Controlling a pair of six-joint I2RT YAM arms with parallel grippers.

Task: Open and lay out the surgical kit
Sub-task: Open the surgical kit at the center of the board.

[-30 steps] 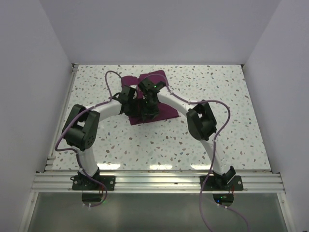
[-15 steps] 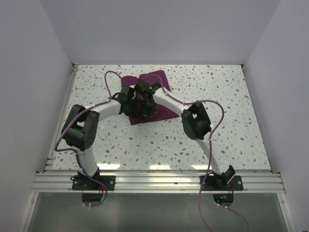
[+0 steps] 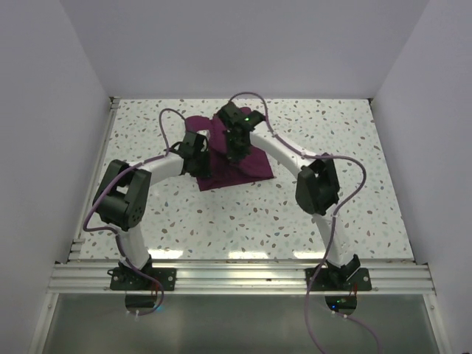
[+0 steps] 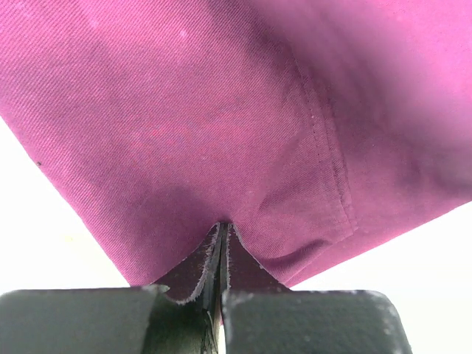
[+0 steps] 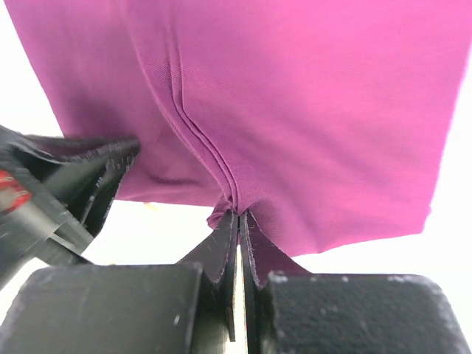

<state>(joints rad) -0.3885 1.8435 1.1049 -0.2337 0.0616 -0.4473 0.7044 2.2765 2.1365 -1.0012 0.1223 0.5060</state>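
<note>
The dark purple cloth wrap (image 3: 240, 167) of the surgical kit lies at the back middle of the table. My left gripper (image 3: 200, 153) sits at its left edge and is shut on a pinch of cloth (image 4: 221, 225). My right gripper (image 3: 237, 150) is over the upper middle of the wrap and is shut on a fold of cloth (image 5: 237, 210), which hangs stretched below it. No steel tray or metal instruments are in sight.
The speckled table (image 3: 332, 133) is walled in white on three sides. An aluminium rail (image 3: 236, 276) runs along the near edge. Purple cables (image 3: 173, 114) loop off both arms. The left gripper's body (image 5: 51, 184) shows in the right wrist view.
My right gripper has moved toward the back and a little right with the cloth fold in it. The left gripper has stayed put.
</note>
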